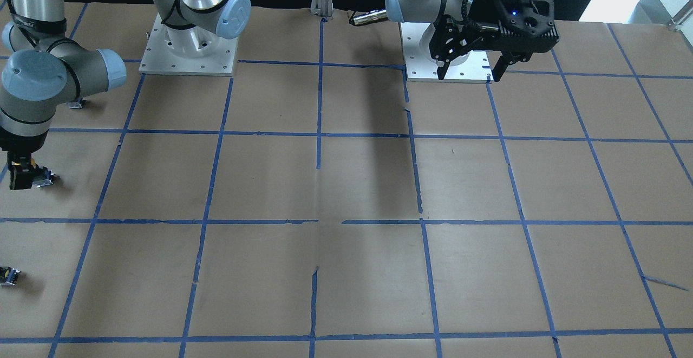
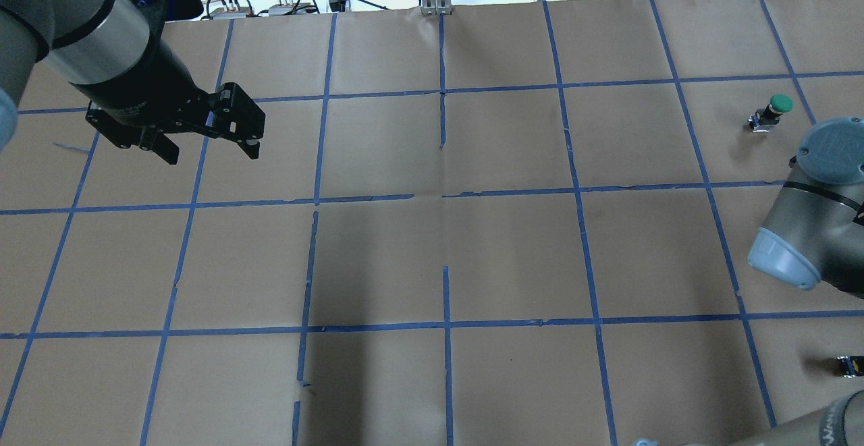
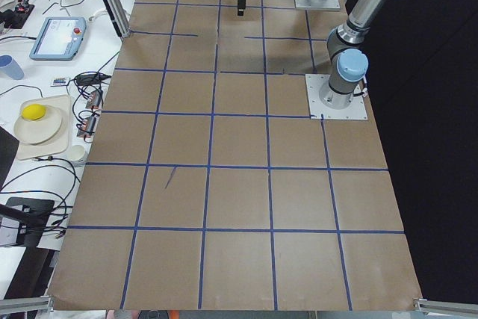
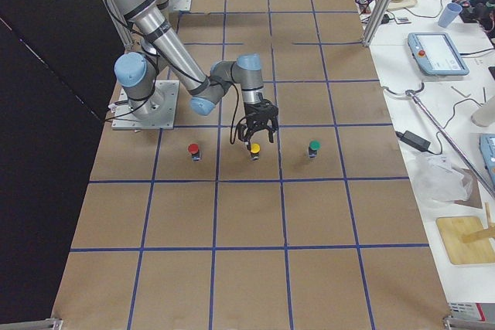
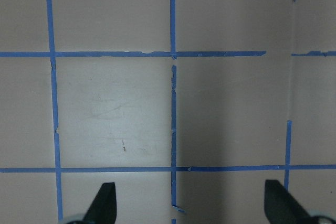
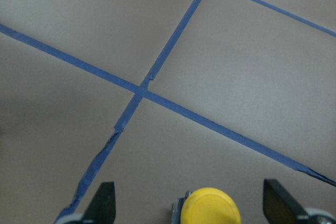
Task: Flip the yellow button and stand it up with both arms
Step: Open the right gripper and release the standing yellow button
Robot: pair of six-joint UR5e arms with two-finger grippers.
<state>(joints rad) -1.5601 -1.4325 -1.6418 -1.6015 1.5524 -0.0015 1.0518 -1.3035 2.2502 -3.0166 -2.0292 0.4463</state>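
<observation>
The yellow button (image 4: 253, 148) stands on the table with its round yellow cap up, between a red-capped button (image 4: 193, 149) and a green-capped one (image 4: 313, 147). My right gripper (image 4: 256, 137) hangs just over it, open. In the right wrist view the yellow cap (image 6: 211, 209) lies between the two spread fingertips (image 6: 104, 202), apart from both. The right gripper also shows at the left edge of the front view (image 1: 21, 178). My left gripper (image 2: 212, 154) is open and empty, held above the table far from the buttons; its wrist view (image 5: 191, 203) shows only paper and tape.
The table is brown paper with a blue tape grid (image 2: 442, 196). The green-capped button (image 2: 773, 110) stands at the far right of the overhead view, and another small button (image 2: 849, 365) lies nearer the robot. Both arm bases (image 1: 187, 49) are bolted at the robot side.
</observation>
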